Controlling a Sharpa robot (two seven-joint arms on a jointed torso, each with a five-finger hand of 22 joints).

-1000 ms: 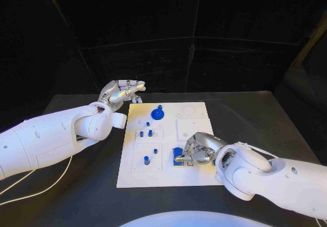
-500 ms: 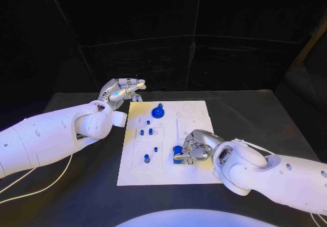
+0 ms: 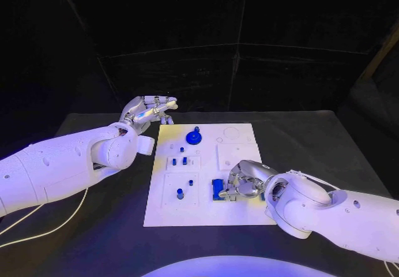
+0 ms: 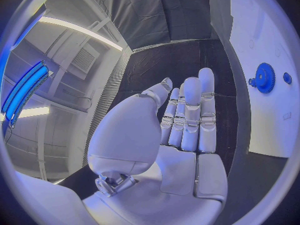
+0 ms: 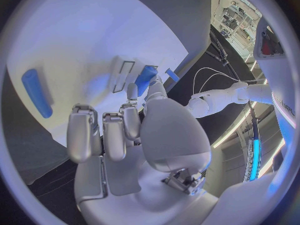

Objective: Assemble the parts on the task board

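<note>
The white task board (image 3: 203, 213) lies mid-table. A blue gear (image 3: 194, 137) (image 4: 265, 78) sits at its far end, and small blue pegs (image 3: 178, 163) stand in its middle and near its left side (image 3: 180, 195). My right hand (image 3: 244, 184) (image 5: 125, 135) hovers over the board's near right part with its fingers curled in. Its thumb tip reaches a blue block (image 3: 218, 189) (image 5: 147, 77) standing by a slot. My left hand (image 3: 150, 111) (image 4: 181, 130) hovers past the board's far left corner, fingers straight and close together, holding nothing.
A long blue piece (image 5: 36, 99) lies flat on the board (image 5: 75, 45) beside my right hand. Black table (image 3: 316, 144) surrounds the board on all sides, and dark curtains close off the back.
My right hand has shifted slightly toward the near right beside the blue block. The left hand has stayed where it was.
</note>
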